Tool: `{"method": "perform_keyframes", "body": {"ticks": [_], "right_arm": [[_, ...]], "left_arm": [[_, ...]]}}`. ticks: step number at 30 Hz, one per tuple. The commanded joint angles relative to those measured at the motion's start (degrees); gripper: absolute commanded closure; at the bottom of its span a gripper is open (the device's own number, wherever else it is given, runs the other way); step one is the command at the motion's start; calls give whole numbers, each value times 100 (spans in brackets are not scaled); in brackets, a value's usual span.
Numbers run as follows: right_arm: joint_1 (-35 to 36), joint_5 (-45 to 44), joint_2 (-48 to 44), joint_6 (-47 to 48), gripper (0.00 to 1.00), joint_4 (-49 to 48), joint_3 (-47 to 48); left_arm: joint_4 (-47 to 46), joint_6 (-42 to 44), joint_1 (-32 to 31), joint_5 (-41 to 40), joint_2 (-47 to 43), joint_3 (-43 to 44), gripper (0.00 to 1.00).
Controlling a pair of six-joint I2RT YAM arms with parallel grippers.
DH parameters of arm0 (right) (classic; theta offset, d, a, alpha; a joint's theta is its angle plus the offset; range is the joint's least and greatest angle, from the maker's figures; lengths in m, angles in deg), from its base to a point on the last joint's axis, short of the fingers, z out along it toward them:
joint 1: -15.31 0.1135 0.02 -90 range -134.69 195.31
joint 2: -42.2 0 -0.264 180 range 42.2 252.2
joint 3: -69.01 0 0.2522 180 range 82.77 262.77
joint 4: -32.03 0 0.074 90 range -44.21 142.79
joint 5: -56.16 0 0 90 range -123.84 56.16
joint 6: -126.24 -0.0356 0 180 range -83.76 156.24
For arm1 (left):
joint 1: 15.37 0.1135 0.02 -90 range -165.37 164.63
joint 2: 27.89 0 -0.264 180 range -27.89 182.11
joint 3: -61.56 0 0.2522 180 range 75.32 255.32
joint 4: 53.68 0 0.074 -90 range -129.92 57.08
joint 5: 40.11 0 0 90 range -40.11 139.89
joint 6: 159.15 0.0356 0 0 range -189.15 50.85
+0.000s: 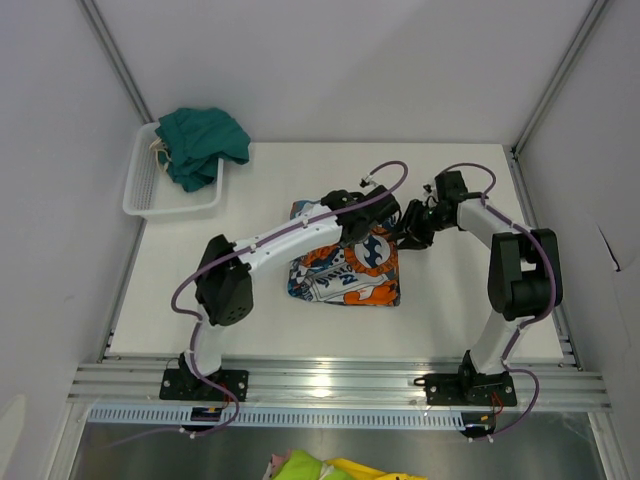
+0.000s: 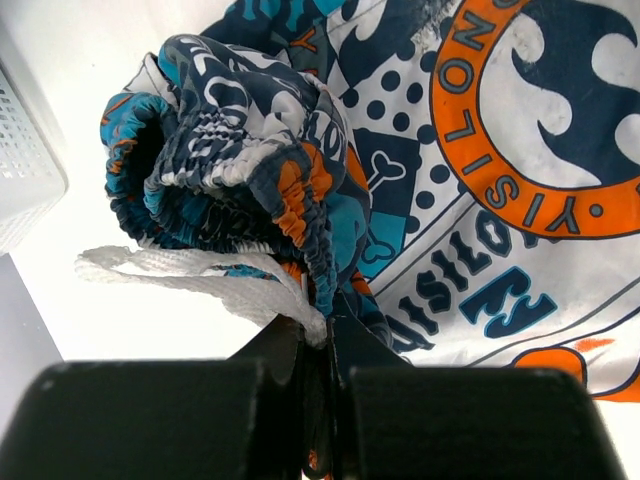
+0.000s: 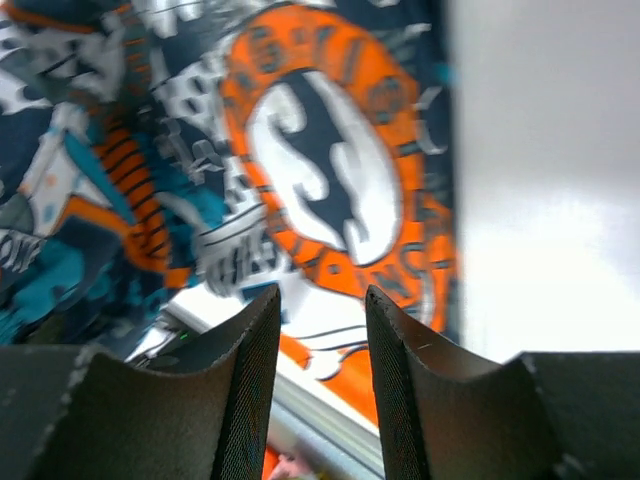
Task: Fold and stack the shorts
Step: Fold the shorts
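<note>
left claw (image 2: 322, 350) clamped on patchwork shorts (image 1: 345, 275) waistband beside white drawstring (image 2: 190, 275) | right claw (image 3: 322, 330) narrowly parted, empty, over them | patchwork shorts mid-table (image 1: 460, 320) | dark teal shorts (image 1: 200, 140) heaped in white mesh basket (image 1: 145, 195)

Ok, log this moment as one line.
left gripper: shut on patterned shorts | right gripper: open above them | green shorts: in basket

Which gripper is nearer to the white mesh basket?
Left. The left gripper, shut on the patchwork shorts, is right of the white mesh basket; the right gripper, open, is farther right.
</note>
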Motion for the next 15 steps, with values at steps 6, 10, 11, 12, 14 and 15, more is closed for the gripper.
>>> {"method": "perform_keyframes", "body": {"ticks": [6, 10, 11, 12, 14, 15], "right_arm": [[-13, -476, 236, 273, 58, -96, -353], [23, -344, 403, 300, 58, -184, -441], [23, -344, 429, 309, 58, -184, -449], [23, -335, 447, 317, 58, -202, -450], [31, -335, 517, 326, 58, -211, -467], [40, -335, 535, 335, 58, -228, -493]], "left_arm": [[236, -210, -312, -327, 488, 647, 100], [341, -271, -489, -406, 848, 1086, 100], [385, -271, -506, -450, 928, 1148, 100], [420, -271, -550, -459, 1007, 1384, 100], [517, -289, -577, -485, 1200, 1508, 100], [517, -298, -594, -494, 1253, 1552, 100]]}}
